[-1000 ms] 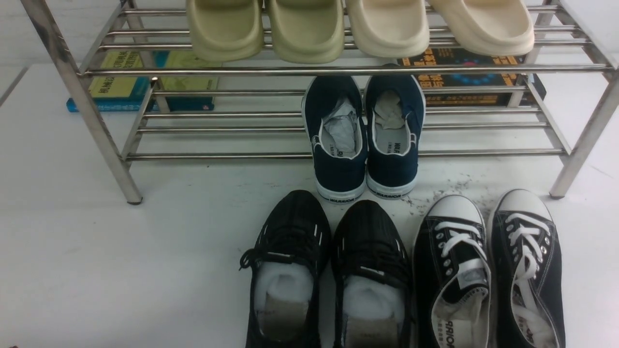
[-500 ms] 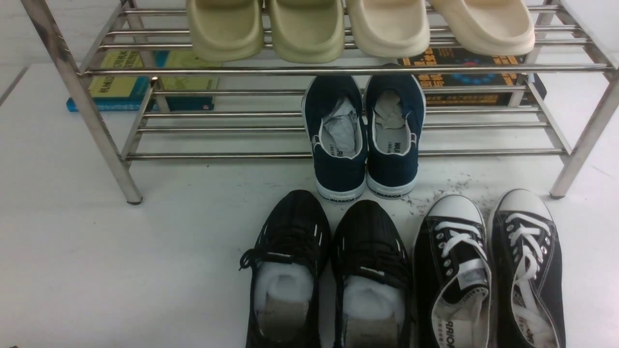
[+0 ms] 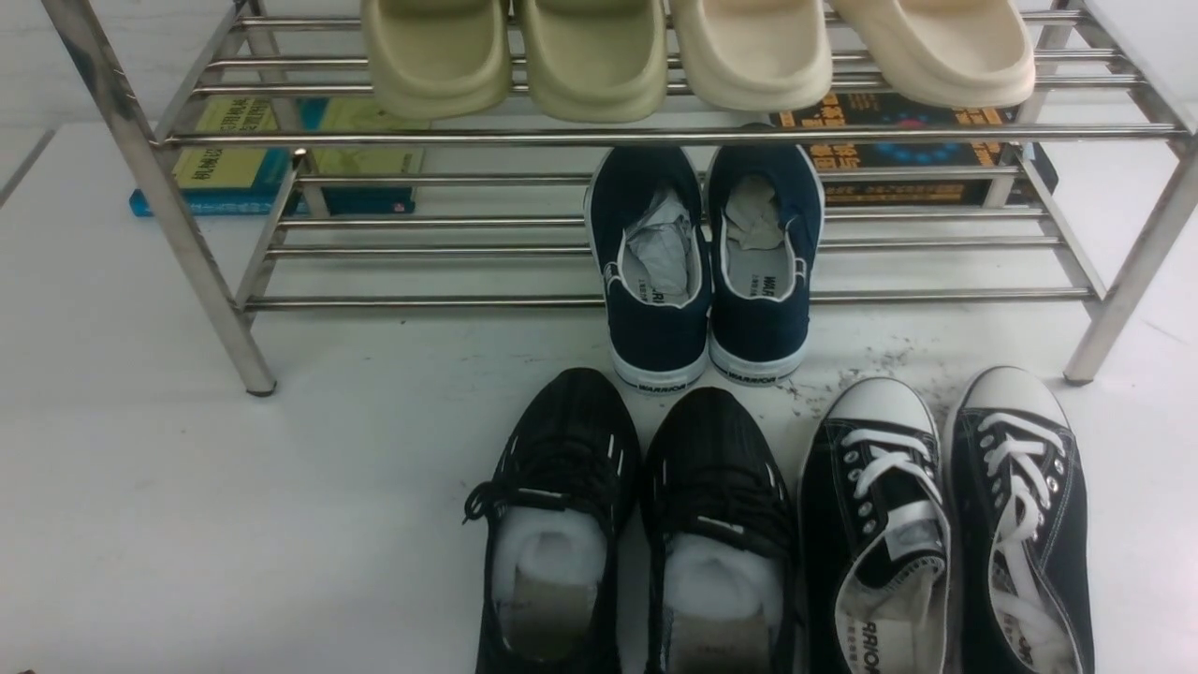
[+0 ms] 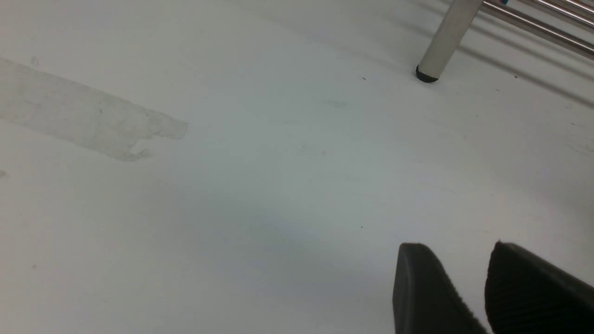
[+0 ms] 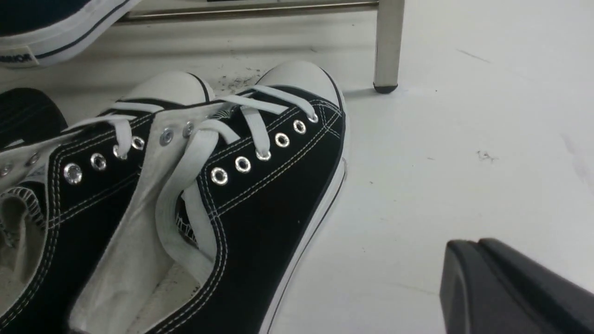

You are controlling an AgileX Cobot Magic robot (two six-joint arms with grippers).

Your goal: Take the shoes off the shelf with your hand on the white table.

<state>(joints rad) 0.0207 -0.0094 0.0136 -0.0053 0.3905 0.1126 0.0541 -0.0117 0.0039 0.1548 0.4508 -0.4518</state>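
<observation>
The shoes (image 3: 1062, 524), black canvas sneakers with white laces and toe caps, stand side by side on the white table (image 3: 187, 487) at the front right, in front of the shelf (image 3: 655, 136). They also show in the right wrist view (image 5: 241, 185). My right gripper (image 5: 468, 248) is shut and empty, low over the table just beside the outer shoe. My left gripper (image 4: 457, 248) is open and empty over bare table near the shelf's left front leg (image 4: 441, 41). Neither arm shows in the front view.
Navy slip-ons (image 3: 707, 271) sit on the shelf's lower tier, heels over the front bar. All-black mesh sneakers (image 3: 636, 524) stand left of the canvas pair. Beige slippers (image 3: 693, 56) fill the top tier. Books (image 3: 281, 154) lie under the shelf. The right front leg (image 5: 389, 46) is close by.
</observation>
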